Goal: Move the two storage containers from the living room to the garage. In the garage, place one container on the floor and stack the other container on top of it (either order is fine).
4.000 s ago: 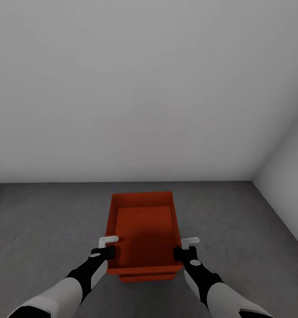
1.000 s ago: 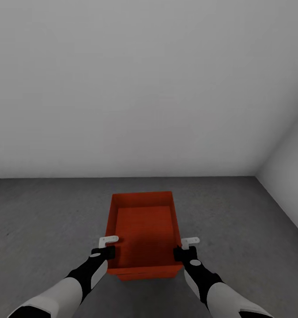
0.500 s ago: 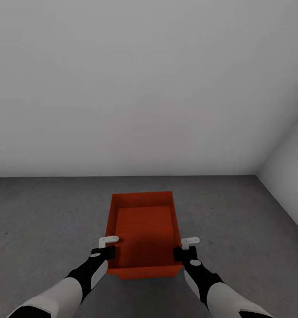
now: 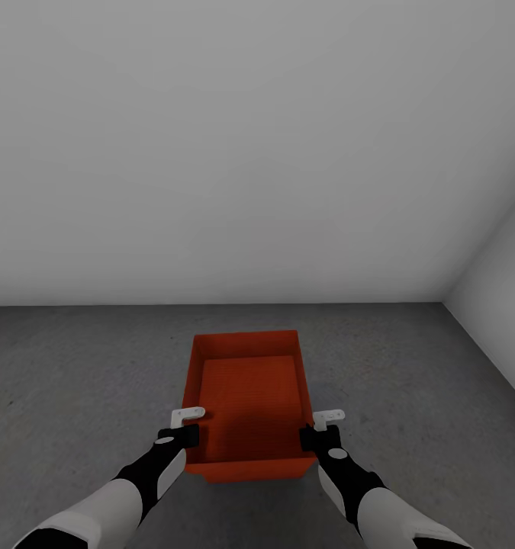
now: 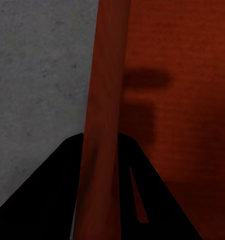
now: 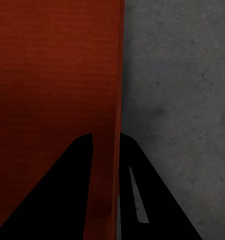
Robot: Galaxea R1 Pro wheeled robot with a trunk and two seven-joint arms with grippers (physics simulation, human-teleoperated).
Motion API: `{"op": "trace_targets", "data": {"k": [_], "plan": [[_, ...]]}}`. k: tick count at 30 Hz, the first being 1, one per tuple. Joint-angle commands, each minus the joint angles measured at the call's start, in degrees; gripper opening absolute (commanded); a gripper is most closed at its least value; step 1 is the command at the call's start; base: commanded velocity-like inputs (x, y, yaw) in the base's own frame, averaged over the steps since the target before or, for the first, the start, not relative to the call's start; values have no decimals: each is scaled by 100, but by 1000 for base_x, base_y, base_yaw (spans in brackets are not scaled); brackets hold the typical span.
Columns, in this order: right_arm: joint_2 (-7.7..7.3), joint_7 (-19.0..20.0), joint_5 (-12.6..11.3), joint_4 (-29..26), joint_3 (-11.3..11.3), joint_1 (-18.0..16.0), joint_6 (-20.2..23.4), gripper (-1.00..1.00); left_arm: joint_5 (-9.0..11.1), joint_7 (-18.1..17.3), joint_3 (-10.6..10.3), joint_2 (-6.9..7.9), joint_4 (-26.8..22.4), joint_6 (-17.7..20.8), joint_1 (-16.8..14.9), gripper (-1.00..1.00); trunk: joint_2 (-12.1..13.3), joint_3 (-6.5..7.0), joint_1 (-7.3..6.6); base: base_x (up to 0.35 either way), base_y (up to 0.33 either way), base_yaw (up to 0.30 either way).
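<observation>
Orange-red storage container [image 4: 248, 400], gripped on its long side walls by the left hand [image 4: 182, 427] and right hand [image 4: 320, 428], sits low over the other container on the garage floor [image 4: 74, 381] near a white wall [image 4: 242, 152]; best lowered level, both hands releasing together.
</observation>
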Motion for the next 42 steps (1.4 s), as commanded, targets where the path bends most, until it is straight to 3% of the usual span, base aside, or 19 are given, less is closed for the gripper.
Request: {"op": "trace_targets", "data": {"k": [1,42], "plan": [[72,-3,38,17,-178,1,-22,-100,43,81,182,-1,-136,-215,-4,-100,-2,-4,-1,0,0,0],[72,-3,37,17,-178,1,-22,-100,43,75,180,-1,-129,-215,-4,-100,-2,-4,-1,20,-5,0]]}}
